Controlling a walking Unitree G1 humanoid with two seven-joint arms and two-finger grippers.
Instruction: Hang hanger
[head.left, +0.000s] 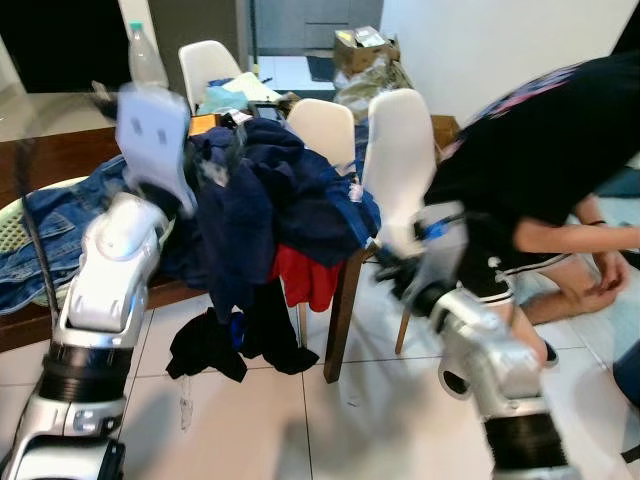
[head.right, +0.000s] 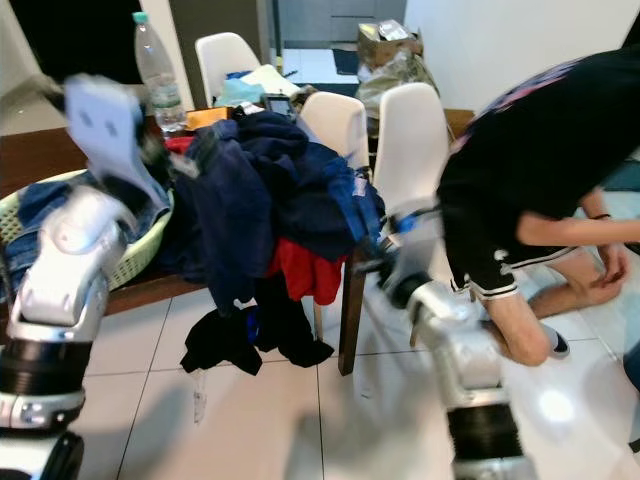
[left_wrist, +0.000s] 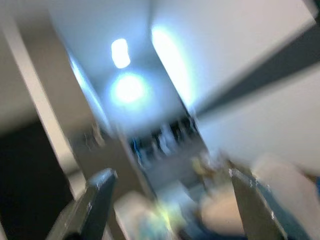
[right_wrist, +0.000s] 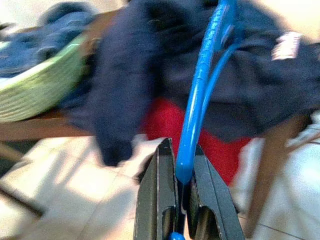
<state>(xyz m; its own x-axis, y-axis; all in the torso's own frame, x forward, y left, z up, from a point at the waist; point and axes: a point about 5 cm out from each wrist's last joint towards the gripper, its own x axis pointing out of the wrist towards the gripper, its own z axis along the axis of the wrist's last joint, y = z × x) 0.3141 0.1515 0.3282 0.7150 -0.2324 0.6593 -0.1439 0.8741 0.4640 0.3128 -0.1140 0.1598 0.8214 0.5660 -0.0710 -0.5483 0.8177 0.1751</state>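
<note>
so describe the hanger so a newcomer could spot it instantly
Start at the wooden table heaped with a clothes pile of navy and red. Just off its corner, the right gripper is shut on the hanger. It's thin, glossy bright-blue plastic, the only rigid curved thing against the soft dark fabric.

Our left arm (head.left: 100, 290) is bent up at the elbow with its wrist raised high, and our left gripper (left_wrist: 170, 200) points upward with its two black fingers (left_wrist: 95, 200) spread wide apart, nothing between them. Our right arm (head.left: 490, 370) reaches forward and low, its forearm blurred. Our right gripper (right_wrist: 182, 192) has its fingers (right_wrist: 157, 190) pressed together around the blue hanger (right_wrist: 200, 95), clamping it near its lower end.
</note>
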